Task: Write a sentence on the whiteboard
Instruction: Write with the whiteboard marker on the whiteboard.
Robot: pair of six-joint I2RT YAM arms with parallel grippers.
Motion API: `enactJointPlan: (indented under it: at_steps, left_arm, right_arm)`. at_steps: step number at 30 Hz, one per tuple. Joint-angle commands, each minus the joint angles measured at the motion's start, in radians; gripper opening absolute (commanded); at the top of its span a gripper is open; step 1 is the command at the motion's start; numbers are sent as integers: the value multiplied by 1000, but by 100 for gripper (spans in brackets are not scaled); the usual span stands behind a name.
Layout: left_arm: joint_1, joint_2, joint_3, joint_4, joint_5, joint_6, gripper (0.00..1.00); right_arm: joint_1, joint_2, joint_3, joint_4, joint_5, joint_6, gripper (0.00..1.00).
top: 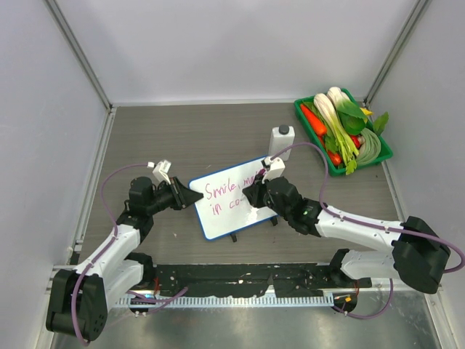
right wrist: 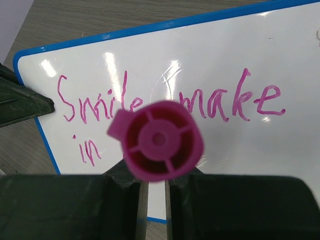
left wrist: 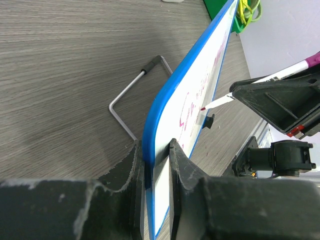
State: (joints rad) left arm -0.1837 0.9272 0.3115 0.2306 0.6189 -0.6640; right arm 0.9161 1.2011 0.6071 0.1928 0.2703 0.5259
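While the small white, blue-rimmed whiteboard stands propped on the grey wood-grain bench, the overhead view has the left claw pinching its left edge and the right claw at its face. Left wrist: both fingers clench the rim, steadying the board against pen pressure. Right wrist: that claw clamps a magenta marker end-on over the pink handwritten sentence, presumably keeping its tip square.

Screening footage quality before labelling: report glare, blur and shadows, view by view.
Right wrist: glare spots on the whiteboard just above the sentence; the marker end looms soft, hiding letters. Left wrist: the left gripper is blurred, board rim sharper. Top external: even light, faint shadows, writing small.
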Motion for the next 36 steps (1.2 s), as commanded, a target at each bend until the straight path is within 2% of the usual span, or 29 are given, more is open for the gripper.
enactJointPlan:
  at_steps: [1, 13, 36]
  left_arm:
    - [18, 12, -14, -42, -163, 116, 0]
    - [16, 4, -15, -43, -166, 116, 0]
    - [18, 7, -14, -45, -168, 116, 0]
  right_arm:
    - [-2, -41, 13, 48, 4, 6, 1]
    - [-3, 5, 14, 63, 27, 0, 1]
    - [-2, -18, 39, 54, 32, -17, 2]
